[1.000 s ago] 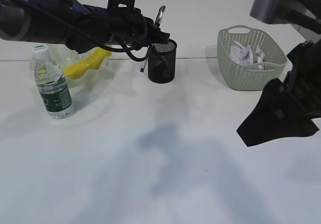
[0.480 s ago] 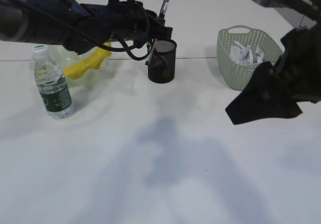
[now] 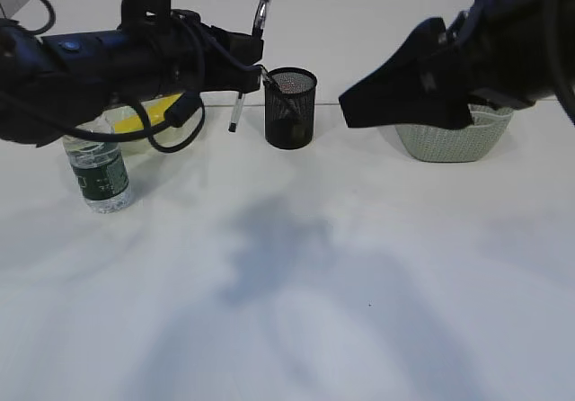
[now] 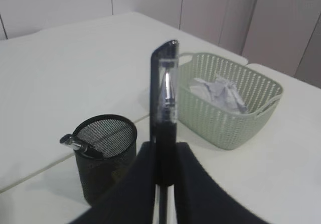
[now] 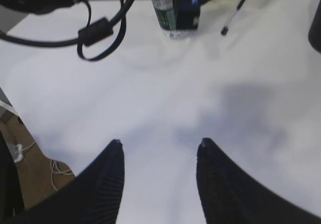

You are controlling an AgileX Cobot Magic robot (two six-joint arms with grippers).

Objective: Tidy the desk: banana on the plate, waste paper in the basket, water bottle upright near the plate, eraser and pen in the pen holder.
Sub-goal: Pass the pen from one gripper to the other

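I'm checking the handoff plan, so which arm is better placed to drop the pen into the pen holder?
Left. Its gripper already clamps the pen just beside the pen holder; the right gripper is open, empty, and farther off.

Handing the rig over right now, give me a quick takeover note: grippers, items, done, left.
Left gripper: shut on the pen, held beside the pen holder, not in it.
Right gripper: open, empty, raised over the table.
Done: waste paper in the basket; water bottle upright; banana behind it, on the plate, mostly hidden by the left arm. One item already leans in the pen holder; cannot tell what.
Left: drop the pen into the holder; confirm the eraser.
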